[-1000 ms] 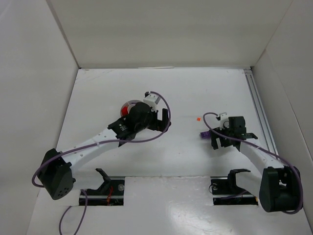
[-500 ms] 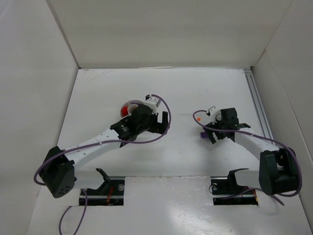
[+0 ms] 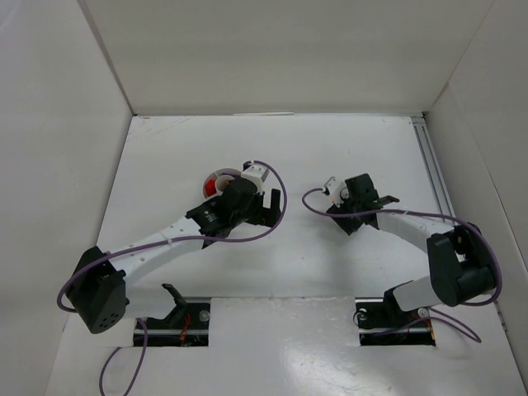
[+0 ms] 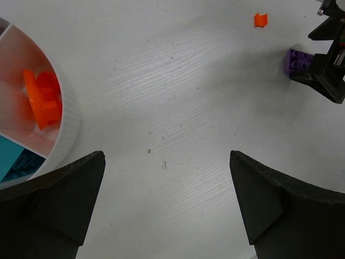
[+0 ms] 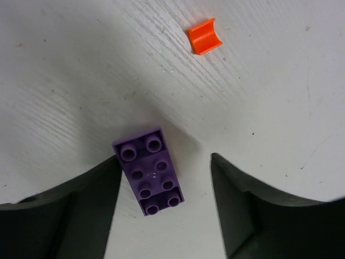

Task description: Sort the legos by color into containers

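Two lie unsorted on the bench (image 4: 161, 81) — purple brick (image 5: 151, 170), orange piece (image 5: 204, 36); other legos (image 4: 43, 100) occupy the dish (image 4: 69, 127). Both spread: right pincer (image 5: 165, 164) straddles the purple brick, left pincer (image 4: 167, 159) empty.

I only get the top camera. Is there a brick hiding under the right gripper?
Observer: Yes, a purple brick, studs up, sits between the open fingers of the right gripper.
Operator: Any other loose ones?
Observer: One small orange piece lies on the table just past it, not touching.
Operator: What's in the dish?
Observer: One wedge of the white dish holds orange pieces, the next holds teal bricks.
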{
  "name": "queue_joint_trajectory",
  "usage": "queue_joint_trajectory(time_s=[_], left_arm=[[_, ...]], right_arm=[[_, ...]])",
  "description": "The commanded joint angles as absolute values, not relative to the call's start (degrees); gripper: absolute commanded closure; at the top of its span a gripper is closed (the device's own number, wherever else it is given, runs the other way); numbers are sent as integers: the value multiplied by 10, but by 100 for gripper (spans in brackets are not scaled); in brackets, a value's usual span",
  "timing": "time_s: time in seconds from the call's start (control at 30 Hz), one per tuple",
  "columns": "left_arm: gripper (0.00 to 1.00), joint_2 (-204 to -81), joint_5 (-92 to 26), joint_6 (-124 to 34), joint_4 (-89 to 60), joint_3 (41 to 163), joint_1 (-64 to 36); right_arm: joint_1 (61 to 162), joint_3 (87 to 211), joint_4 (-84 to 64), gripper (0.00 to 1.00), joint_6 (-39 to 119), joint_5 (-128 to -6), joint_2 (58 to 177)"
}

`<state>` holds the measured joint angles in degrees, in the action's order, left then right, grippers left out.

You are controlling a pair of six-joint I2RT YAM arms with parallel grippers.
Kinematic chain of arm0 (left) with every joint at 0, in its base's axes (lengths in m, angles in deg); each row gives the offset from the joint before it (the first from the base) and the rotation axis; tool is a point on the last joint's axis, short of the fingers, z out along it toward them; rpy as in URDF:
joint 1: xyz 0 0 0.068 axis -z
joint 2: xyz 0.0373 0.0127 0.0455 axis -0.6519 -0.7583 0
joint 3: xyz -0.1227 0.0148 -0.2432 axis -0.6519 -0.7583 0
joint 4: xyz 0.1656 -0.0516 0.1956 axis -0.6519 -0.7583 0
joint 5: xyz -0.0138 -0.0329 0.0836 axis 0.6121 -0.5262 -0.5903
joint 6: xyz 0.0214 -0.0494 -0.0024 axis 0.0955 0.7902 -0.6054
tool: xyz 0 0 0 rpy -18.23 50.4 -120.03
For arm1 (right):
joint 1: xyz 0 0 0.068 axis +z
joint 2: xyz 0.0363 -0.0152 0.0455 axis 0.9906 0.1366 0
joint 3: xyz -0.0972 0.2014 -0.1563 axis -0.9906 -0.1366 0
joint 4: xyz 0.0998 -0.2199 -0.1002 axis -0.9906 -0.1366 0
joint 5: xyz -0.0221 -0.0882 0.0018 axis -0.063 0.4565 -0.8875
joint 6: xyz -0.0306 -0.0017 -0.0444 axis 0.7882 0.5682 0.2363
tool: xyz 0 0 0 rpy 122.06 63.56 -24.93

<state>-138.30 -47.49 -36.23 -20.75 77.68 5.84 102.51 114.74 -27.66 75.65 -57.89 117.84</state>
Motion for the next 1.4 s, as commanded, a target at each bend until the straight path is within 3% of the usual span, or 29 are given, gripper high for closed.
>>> queue_joint_trajectory(time_s=[0.0, 0.07, 0.3, 0.43, 0.6, 0.87, 1.13, 1.37], left_arm=[[0, -1380, -485, -369, -208, 781, 62], [0, -1375, -485, -374, -208, 781, 62], [0, -1355, -491, -374, -208, 781, 62], [0, -1331, -466, -374, -191, 781, 62], [0, -1288, -355, -368, -128, 776, 62], [0, -1291, -241, -345, -49, 781, 56], [20, -1333, -222, -345, -43, 807, 56], [30, -1333, -275, -320, -28, 800, 56]], right_arm=[[1028, 1170, -290, 33, 760, -562, 1186], [1028, 1170, -295, 48, 760, -576, 1186], [1018, 1170, -289, 66, 773, -663, 1151], [1017, 1157, -252, 70, 824, -748, 1103], [1042, 1152, -184, 70, 865, -888, 1033], [1155, 1176, -109, 70, 871, -894, 964], [1193, 1195, -76, 70, 854, -877, 964], [1221, 1195, -58, 69, 853, -877, 959]])
